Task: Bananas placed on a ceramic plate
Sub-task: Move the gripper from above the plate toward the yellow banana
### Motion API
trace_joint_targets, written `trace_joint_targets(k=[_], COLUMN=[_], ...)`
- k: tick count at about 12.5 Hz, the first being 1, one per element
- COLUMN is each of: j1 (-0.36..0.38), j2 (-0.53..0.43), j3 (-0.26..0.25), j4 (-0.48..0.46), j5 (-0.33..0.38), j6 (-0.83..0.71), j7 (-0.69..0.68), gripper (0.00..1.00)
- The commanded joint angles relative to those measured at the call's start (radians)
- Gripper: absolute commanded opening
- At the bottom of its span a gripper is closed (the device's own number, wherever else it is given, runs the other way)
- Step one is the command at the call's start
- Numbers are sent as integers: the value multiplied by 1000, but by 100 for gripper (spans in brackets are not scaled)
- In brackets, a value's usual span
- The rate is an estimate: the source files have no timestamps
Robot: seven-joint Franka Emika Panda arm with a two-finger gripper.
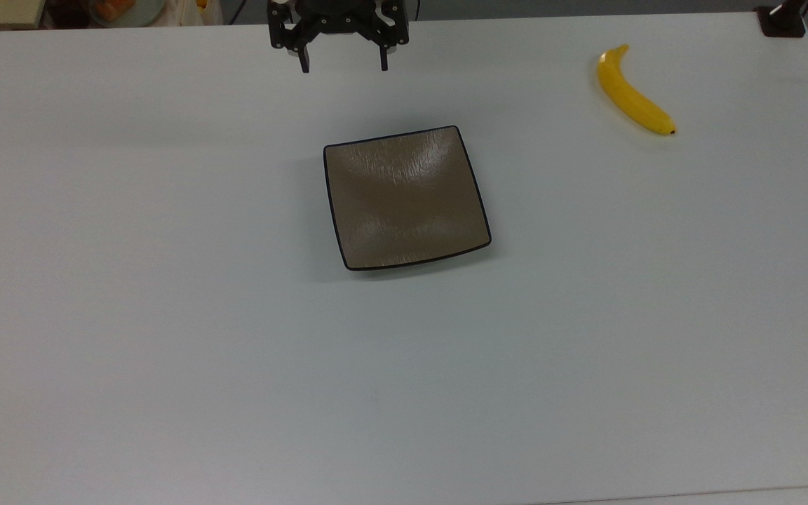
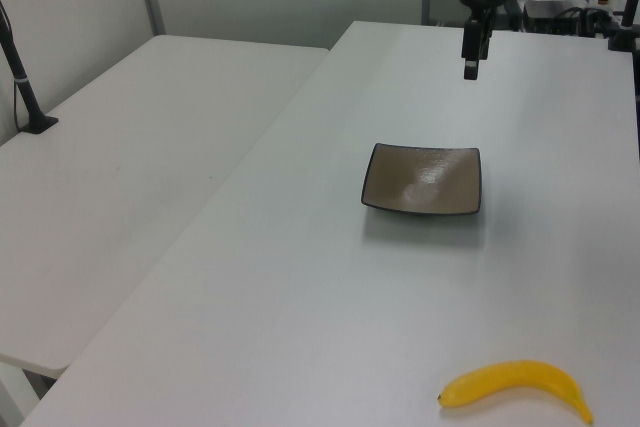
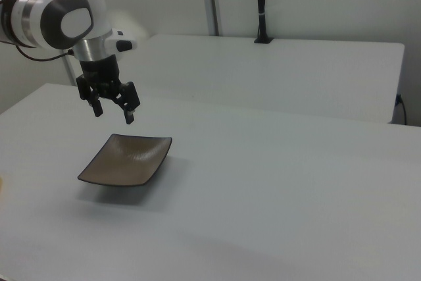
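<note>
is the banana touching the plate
Apart. The top view shows the banana lying on bare table far off to the top view's right of the plate, with a wide gap between them.

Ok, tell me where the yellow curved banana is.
The yellow curved banana lies on the white table at the top view's upper right, apart from the square brown plate.

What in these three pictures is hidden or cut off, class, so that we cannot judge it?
- Underside of the ceramic plate: hidden by the plate itself.
- Side of the banana that lies on the table: hidden.
- Arm above the gripper: cut off by the top view's upper edge.
</note>
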Motion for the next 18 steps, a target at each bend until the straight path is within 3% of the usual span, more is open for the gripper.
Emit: trace_joint_targets(k=[1,13,18], j1=[-6,35,34], j2=[-5,7,23], j3=[9,14,104], j4=[-13,-41,-67], j5=[-2,0,14], j6=[-3,9,9], j7=[38,46,49], gripper=[100,100,100])
